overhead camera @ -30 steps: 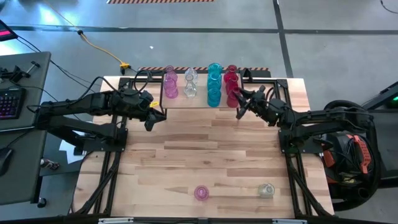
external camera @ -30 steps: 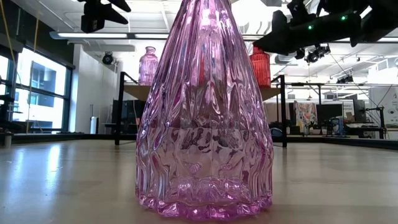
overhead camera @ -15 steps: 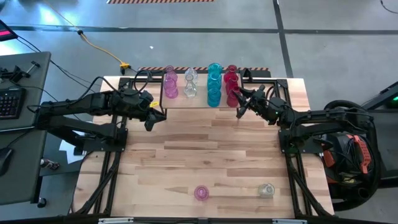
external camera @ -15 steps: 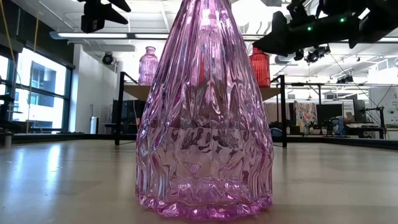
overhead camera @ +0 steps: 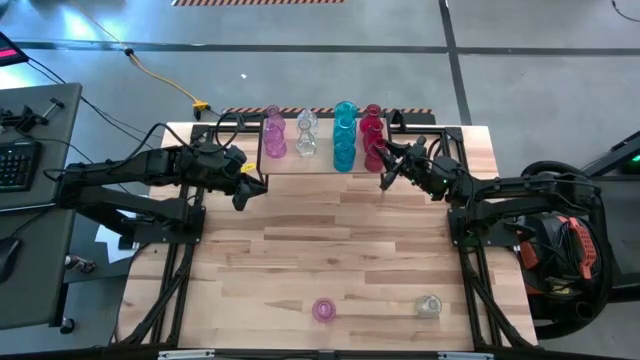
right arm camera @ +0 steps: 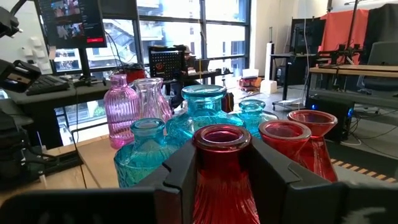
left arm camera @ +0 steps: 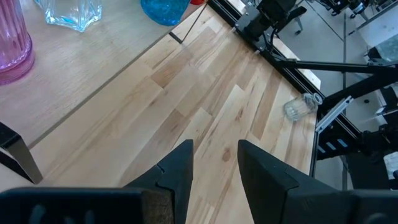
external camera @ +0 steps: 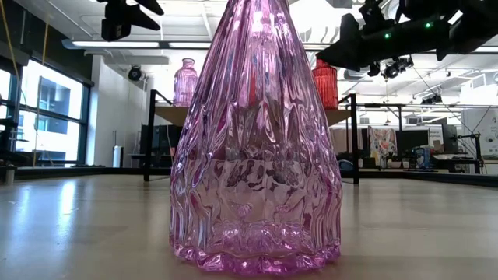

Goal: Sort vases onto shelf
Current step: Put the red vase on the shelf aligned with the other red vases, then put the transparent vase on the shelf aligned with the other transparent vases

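The shelf [overhead camera: 322, 162] stands at the table's far edge and carries rows of pink [overhead camera: 273, 135], clear [overhead camera: 306, 135], teal [overhead camera: 344, 135] and red vases [overhead camera: 372, 125]. My right gripper [overhead camera: 383, 176] is at the shelf's near right corner, shut on the frontmost red vase [right arm camera: 222, 180]. My left gripper [overhead camera: 242, 193] hovers open and empty off the shelf's near left corner, over bare table [left arm camera: 214, 146]. One pink vase [overhead camera: 323, 309] stands upright near the table's near edge. A clear vase [overhead camera: 428, 305] lies on its side to its right. My right gripper pinches the red vase's neck [right arm camera: 222, 155] just under its rim, one finger [right arm camera: 180, 171] on each side. The fingers come in level from the table's right and near side. The vase stays upright. In the low view its base [external camera: 325, 101] appears level with the shelf top.
Other red vases [right arm camera: 292, 140] and teal vases [right arm camera: 202, 109] crowd close behind the held one. The shelf has thin black legs [external camera: 149, 136]. The slatted tabletop [overhead camera: 330, 240] lies between the shelf and the two near vases. A desk with a keyboard [overhead camera: 18, 160] lies left of the table.
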Controlling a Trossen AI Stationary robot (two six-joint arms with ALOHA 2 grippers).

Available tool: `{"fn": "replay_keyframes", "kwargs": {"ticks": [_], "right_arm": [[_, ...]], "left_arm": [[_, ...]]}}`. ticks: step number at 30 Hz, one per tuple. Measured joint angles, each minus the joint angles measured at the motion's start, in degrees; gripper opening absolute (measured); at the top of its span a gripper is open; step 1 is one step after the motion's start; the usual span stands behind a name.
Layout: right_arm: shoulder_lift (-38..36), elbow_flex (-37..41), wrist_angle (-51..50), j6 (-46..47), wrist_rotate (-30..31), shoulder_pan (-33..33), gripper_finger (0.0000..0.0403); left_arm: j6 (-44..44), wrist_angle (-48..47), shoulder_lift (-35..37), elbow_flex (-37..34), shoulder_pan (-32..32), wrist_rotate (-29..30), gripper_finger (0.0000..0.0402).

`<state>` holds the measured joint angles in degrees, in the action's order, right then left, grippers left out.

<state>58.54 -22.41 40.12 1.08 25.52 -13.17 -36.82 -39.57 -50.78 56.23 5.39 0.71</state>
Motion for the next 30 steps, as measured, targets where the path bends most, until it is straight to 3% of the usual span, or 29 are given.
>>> {"fn": "replay_keyframes", "kwargs": {"ticks": [7, 16, 30], "right_arm": [[0.0, 0.0, 0.0, 0.3, -0.4, -0.5, 0.0102], [0.2, 0.3, -1.4, 0.6, -1.7, -1.9, 0.0154], [-0.1, 0.2, 1.3, 0.1, -1.7, -1.9, 0.0155]], "left_arm": [[0.0, 0.0, 0.0, 0.0, 0.0, 0.0, 0.0117], [0.0, 0.0, 0.0, 0.0, 0.0, 0.0, 0.0117], [0.0, 0.0, 0.0, 0.0, 0.0, 0.0, 0.0117]]}}
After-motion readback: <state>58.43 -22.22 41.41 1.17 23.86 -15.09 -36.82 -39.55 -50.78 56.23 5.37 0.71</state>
